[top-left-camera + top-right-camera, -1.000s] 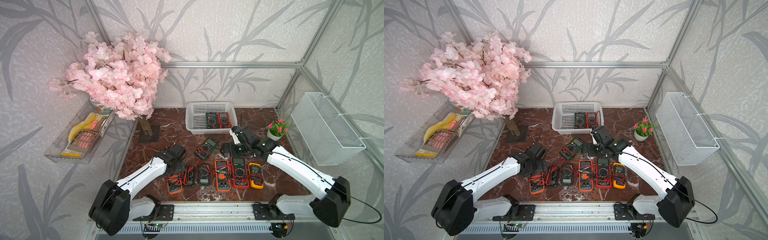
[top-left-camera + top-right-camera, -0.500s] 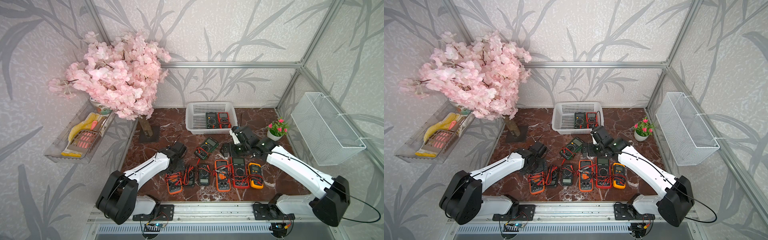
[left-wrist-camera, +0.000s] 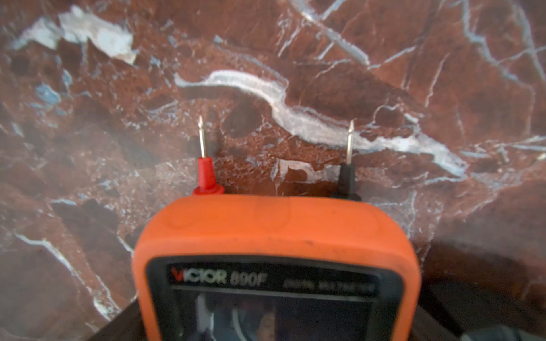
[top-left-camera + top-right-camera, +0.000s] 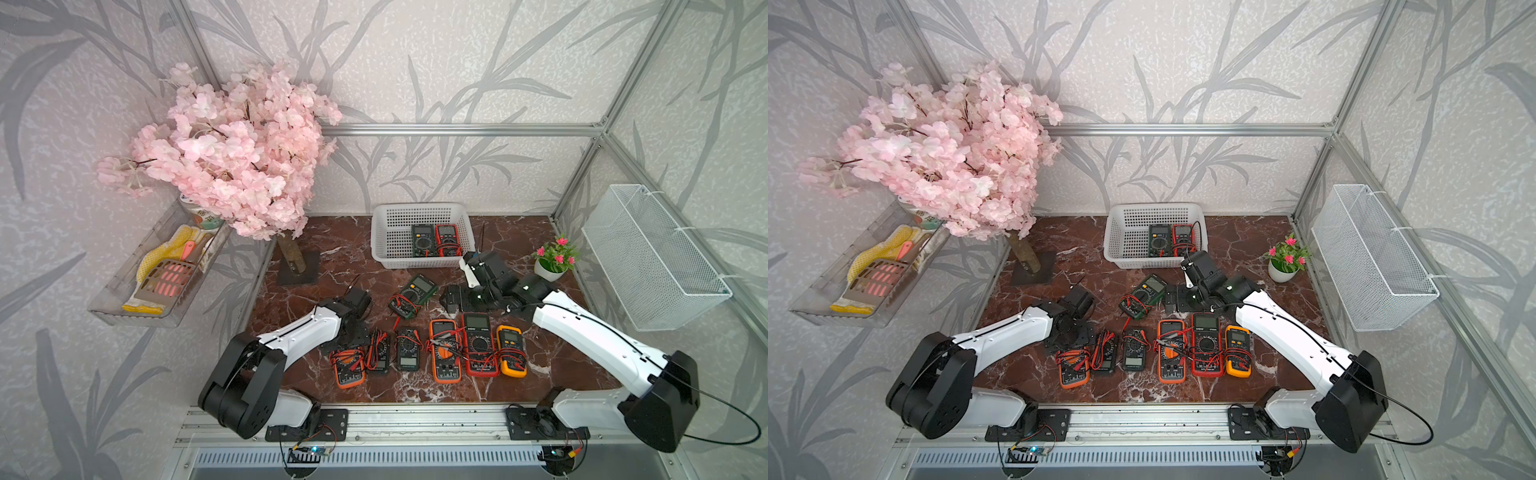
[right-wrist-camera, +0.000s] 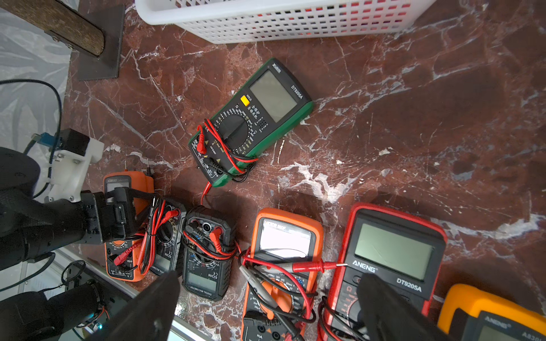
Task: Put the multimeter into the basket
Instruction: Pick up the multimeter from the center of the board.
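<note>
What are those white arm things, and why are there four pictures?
They are two robot arms with pincer hands called grippers. Two pictures look down from above; the other two come from a camera on each arm's wrist. On the table lie seven meters for testing electricity, and two more sit in the basket. The left gripper has its jaws either side of an orange meter; I can't tell if it is squeezing yet. The right gripper is open and holds nothing.
</note>
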Robot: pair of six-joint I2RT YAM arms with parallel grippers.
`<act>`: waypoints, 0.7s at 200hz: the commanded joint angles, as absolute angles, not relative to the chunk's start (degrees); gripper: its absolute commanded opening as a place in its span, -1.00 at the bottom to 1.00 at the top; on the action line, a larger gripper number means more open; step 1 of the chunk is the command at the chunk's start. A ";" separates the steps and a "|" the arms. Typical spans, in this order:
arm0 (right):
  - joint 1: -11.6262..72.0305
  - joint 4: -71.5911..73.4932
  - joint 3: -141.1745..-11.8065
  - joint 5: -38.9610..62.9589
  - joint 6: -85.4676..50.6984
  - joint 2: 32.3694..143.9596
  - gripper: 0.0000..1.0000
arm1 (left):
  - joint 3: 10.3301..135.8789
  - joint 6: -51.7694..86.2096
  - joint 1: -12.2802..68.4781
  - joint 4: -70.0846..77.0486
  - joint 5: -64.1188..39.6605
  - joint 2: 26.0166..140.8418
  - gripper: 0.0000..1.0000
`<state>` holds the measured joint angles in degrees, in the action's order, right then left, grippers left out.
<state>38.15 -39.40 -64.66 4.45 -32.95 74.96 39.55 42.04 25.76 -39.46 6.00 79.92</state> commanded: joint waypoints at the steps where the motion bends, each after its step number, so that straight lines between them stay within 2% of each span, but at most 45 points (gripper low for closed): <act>1: 38.50 -40.41 -66.51 3.34 -32.83 75.06 0.99 | 39.53 42.63 25.40 -39.50 6.43 78.80 0.51; 16: 38.50 -40.37 -66.74 3.56 -32.80 75.15 0.98 | 40.06 42.93 25.02 -41.13 7.34 77.33 0.26; 43: 38.50 -40.20 -67.48 4.24 -32.75 75.32 0.99 | 42.71 43.75 23.92 -46.70 9.98 75.28 -0.06; 95: 38.50 -38.42 -69.29 5.88 -32.98 76.28 0.99 | 50.25 41.07 21.38 -54.44 12.72 74.35 -0.50; 140: 38.15 -37.66 -71.63 6.48 -33.01 77.42 0.98 | 57.53 38.80 21.10 -57.04 12.78 74.22 -0.73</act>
